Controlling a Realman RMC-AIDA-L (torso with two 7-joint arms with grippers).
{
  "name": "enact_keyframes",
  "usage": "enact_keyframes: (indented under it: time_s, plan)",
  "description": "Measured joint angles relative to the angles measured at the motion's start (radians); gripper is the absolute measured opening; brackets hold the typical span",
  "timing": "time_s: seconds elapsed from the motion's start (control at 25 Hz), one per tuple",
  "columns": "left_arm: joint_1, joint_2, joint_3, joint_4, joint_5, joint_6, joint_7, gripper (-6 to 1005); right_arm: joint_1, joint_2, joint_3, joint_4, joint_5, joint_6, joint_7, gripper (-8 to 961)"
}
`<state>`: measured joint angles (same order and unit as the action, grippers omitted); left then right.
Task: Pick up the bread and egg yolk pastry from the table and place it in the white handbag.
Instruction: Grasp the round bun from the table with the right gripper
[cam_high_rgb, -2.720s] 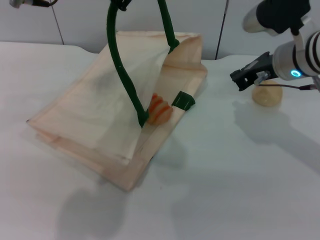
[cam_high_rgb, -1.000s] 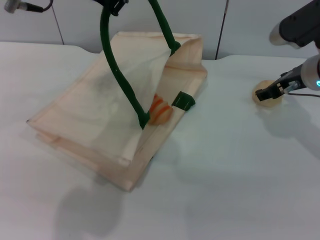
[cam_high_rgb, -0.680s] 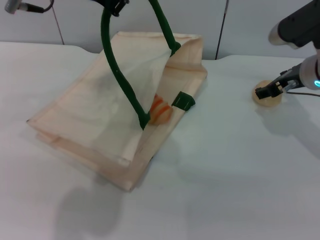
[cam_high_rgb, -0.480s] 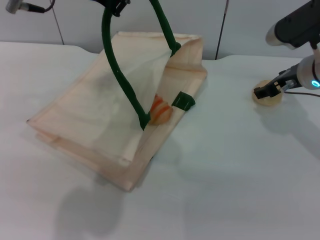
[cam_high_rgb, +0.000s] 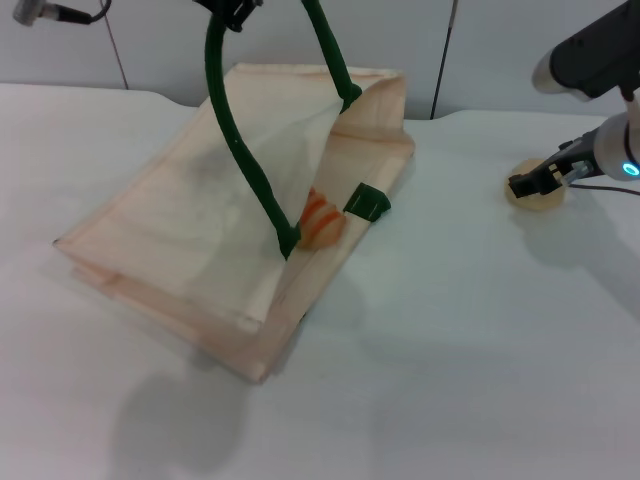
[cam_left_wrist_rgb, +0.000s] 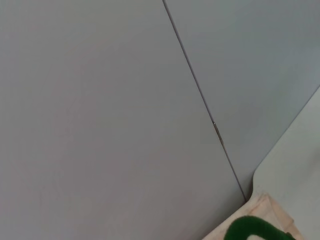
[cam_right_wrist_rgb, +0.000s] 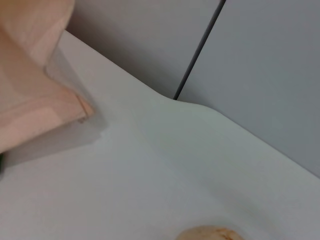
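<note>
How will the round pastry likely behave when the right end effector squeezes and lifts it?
The egg yolk pastry looks small and domed, so probably light. Its smooth curved top may let it slip or roll under the right end effector. As baked goods go, it may crumble under a hard squeeze.

One white handbag (cam_high_rgb: 190, 240) counted, lying on one table (cam_high_rgb: 450, 340). Two green handles (cam_high_rgb: 235, 140) counted on bag. One striped bread (cam_high_rgb: 320, 218) seen in bag mouth. One egg yolk pastry (cam_high_rgb: 535, 197) seen on table. Two grippers counted: right gripper (cam_high_rgb: 530, 182) at pastry, left gripper (cam_high_rgb: 228, 8) at handle.
</note>
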<state>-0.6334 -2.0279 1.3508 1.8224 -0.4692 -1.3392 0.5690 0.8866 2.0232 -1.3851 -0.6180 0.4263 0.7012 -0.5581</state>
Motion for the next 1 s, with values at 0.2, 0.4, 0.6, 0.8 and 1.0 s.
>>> enact_keyframes:
  time_s: [0.2,0.4,0.6,0.8,1.0]
  plan:
    - [0.0,0.0,0.0,0.0,0.0,0.001,0.0,142,0.001,0.004,-0.009,0.005,0.002,-0.001,0.0,838]
    - [-0.001,0.0,-0.002,0.0,0.0,0.002,0.0,142,0.013,0.006,-0.013,0.019,0.003,-0.001,0.0,837]
    - [-0.003,0.0,-0.001,0.0,0.0,0.002,0.0,143,0.03,0.006,-0.014,0.058,0.004,-0.02,-0.002,836]
    - [-0.004,0.0,0.0,0.0,0.0,0.002,0.001,144,0.051,0.006,-0.014,0.097,0.004,-0.027,-0.002,835]
    - [-0.004,0.0,0.001,-0.001,0.0,0.002,0.001,145,0.054,0.006,-0.014,0.105,0.003,-0.029,-0.01,834]
